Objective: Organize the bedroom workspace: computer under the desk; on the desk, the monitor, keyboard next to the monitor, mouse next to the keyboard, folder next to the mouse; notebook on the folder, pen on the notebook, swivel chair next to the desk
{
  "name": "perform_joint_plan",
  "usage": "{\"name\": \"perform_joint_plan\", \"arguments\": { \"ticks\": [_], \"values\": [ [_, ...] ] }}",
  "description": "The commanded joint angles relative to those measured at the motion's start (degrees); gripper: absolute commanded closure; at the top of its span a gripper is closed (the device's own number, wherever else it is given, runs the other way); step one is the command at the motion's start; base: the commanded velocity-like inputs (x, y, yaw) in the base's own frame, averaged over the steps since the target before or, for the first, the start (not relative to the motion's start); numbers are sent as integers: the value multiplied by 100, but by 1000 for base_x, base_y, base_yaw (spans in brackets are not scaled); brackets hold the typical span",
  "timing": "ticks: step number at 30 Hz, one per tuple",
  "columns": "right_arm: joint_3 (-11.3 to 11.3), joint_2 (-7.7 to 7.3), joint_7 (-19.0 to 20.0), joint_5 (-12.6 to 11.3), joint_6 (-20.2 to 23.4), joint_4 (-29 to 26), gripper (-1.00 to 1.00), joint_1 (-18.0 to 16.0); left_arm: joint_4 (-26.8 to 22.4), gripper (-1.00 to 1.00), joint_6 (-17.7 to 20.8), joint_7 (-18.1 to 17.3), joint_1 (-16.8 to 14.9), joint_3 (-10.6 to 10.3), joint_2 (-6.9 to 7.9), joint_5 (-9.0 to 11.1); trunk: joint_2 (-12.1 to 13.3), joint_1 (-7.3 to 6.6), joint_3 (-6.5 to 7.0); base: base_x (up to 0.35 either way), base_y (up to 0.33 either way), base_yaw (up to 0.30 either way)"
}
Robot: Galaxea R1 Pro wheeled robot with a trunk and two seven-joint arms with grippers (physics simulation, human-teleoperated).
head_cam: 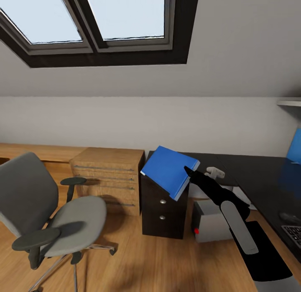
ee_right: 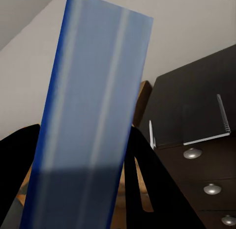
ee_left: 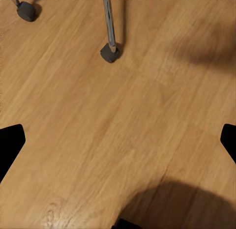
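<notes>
My right gripper (head_cam: 189,172) is shut on the bright-blue folder (head_cam: 169,170), holding it tilted in the air over the left end of the black desk (head_cam: 255,170). In the right wrist view the folder (ee_right: 88,116) sits between the black fingers (ee_right: 147,175). Beyond it on the desktop lie the notebook (ee_right: 209,123) and the white pen (ee_right: 152,134). The grey swivel chair (head_cam: 42,208) stands at the left with a bare seat. The computer (head_cam: 211,223) sits on the floor under the desk. The keyboard (head_cam: 294,234) and the mouse (head_cam: 288,217) lie at the right edge. My left gripper (ee_left: 118,145) hangs open over the floor. The monitor is partly in view.
A light-wood drawer chest (head_cam: 108,175) stands against the wall between chair and desk. The desk's black drawer unit (head_cam: 162,210) is below the folder. The monitor's blue screen is at the far right. Chair castors (ee_left: 109,52) rest on the wood floor (ee_left: 98,130).
</notes>
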Motion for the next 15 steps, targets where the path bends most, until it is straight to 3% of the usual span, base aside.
{"name": "perform_joint_plan", "arguments": {
  "ticks": [1,15],
  "values": [
    [9,-5,-58,-60,7,-8,100,-5,5,-100,-20,7,-4,8,-2,2,38,-23,12,0,0,0],
    [-4,-10,-58,-60,15,-8,100,-5,131,-100,-10,14,-5,5,7,3,599,-330,263,0,0,0]
  ]
}}
